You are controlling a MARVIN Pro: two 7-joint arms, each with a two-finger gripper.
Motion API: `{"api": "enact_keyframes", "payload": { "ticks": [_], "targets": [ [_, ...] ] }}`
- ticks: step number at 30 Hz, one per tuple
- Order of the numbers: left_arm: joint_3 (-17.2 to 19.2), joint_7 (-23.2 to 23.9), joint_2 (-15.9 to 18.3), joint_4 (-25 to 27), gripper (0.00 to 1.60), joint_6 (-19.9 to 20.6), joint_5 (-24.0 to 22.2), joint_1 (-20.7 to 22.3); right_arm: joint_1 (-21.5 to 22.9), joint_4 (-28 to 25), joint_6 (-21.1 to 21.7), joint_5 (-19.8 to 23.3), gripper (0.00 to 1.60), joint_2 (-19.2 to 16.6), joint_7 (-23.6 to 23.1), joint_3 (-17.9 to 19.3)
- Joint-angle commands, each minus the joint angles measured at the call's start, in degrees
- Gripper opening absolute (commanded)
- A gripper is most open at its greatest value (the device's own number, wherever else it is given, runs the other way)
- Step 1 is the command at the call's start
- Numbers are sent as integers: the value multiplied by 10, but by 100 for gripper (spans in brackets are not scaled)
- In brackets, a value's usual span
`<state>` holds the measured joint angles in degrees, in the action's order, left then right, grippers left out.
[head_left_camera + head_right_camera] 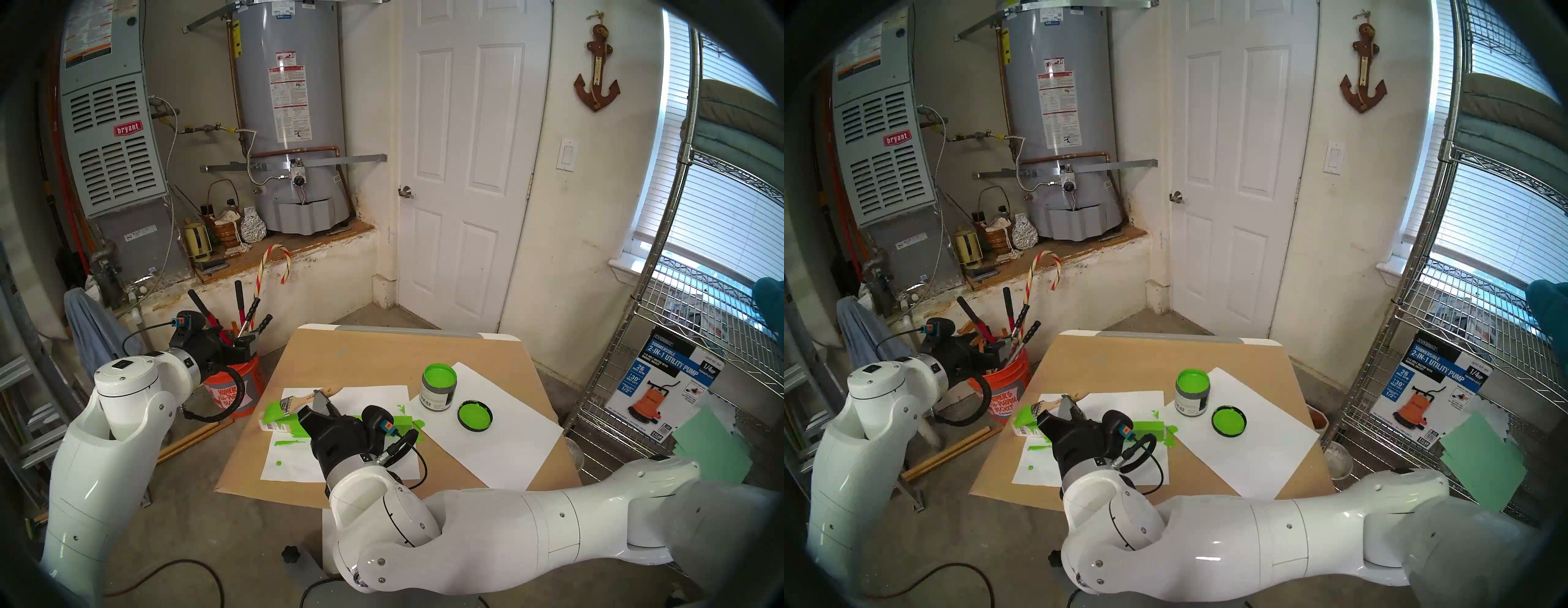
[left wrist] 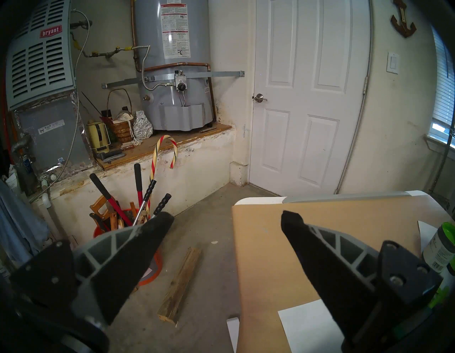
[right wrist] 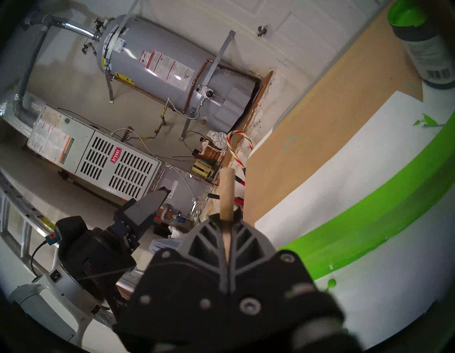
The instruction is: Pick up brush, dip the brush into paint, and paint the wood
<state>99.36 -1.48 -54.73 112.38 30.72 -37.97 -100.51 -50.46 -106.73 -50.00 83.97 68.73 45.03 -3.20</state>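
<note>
We've got the brush (image 1: 297, 401) clenched in our right gripper (image 1: 323, 403), bristles at the left end of the wood (image 1: 282, 418), which lies on white paper, mostly green; bare bit w/ sticker left. Paint (image 1: 439, 388) jar open nearby. Left gripper (image 2: 227, 219) spread, empty.

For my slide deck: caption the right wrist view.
Shut right gripper clamps the pale wooden-handled brush beside the long green-painted wood strip on white paper.

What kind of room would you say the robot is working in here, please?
Most likely a home garage or utility room: a gas water heater and Bryant furnace stand on a raised ledge, with a tool-filled orange bucket on bare concrete.
</note>
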Motion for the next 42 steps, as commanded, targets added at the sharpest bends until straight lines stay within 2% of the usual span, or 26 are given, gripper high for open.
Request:
{"api": "enact_keyframes", "payload": {
  "ticks": [1,12,21,28,42],
  "targets": [
    [7,-1,1,10,160,-5,1,3,33,-5,-23,-14,0,22,24,-14],
    [7,-1,1,11,160,-5,1,3,56,-1,-50,-36,0,24,81,-44],
    [7,-2,1,11,160,-5,1,3,68,11,-50,-29,0,29,84,-63],
    [7,-1,1,11,160,-5,1,3,77,6,-50,-50,0,28,102,-71],
    [7,-1,1,11,160,-5,1,3,81,2,-50,-54,0,19,111,-74]
  ]
}}
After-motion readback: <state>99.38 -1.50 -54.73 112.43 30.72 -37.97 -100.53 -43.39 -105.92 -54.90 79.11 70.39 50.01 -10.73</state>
